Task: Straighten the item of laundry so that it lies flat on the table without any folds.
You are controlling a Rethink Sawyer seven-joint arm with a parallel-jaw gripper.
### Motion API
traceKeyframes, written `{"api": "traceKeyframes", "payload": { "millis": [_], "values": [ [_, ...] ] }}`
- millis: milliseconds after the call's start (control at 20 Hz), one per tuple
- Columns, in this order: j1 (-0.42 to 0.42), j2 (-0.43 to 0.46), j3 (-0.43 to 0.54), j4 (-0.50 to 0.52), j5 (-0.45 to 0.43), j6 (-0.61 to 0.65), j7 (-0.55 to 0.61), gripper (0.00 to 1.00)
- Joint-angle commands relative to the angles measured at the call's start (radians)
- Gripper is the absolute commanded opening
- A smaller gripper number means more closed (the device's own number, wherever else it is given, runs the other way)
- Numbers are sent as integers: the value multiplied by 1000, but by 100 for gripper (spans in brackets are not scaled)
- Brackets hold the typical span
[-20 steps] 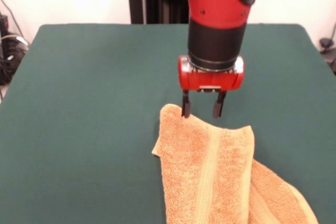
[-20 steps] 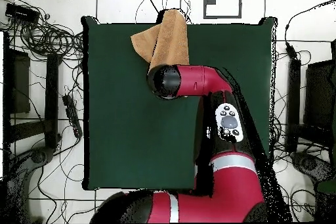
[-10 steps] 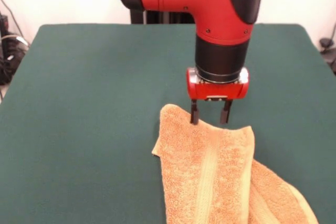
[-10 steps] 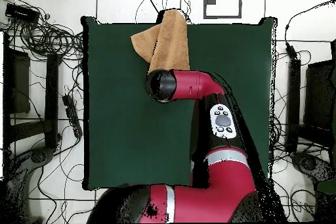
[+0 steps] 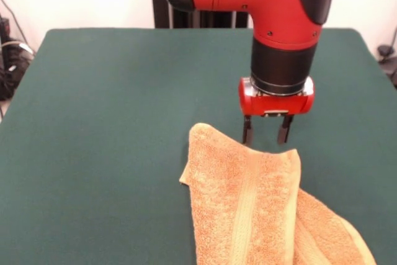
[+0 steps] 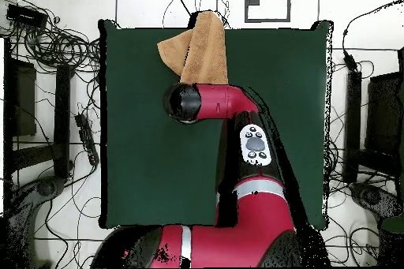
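Jaws: parted, empty, both black fingers pointing straight down, nothing between them.

Front view.
- Gripper [image 5: 267, 132]: red block with two short black fingers [image 5: 247, 132], hanging just above the far edge of the towel; whether the tips touch the cloth cannot be told.
- Arm [image 5: 273, 4]: red and black, coming down from the top, black wrist collar above the gripper.
- Towel [image 5: 248, 209]: orange-tan terry cloth, lying at the near edge of the table, right of centre, running out of the bottom of the picture. Not flat: one layer folded over another, a rounded corner at its far left, a second layer showing at lower right. A paler woven band runs lengthwise down the top layer. No tag or label seen.
- Table [image 5: 111, 122]: plain dark green top, bare apart from the towel.
- Writing or brands: none legible.

Overhead view.
- Towel [image 6: 203, 49]: at the top edge of the table, overhanging it slightly, a folded flap sticking out to the left.
- Arm [image 6: 213, 102]: its black end sits just below the towel, hiding the gripper.
- Table [image 6: 142, 155]: green, surrounded by cables on the floor.
- Button pad on the arm [image 6: 253, 144]: markings unreadable.
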Motion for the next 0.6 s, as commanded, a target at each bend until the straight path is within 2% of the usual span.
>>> {"api": "traceKeyframes", "payload": {
  "millis": [50,400,600],
  "values": [
    [13,21,27,57,12,-44,150,100],
    [14,30,33,82,16,-92,166,100],
    [5,74,51,66,22,-128,162,100]
  ]
}}
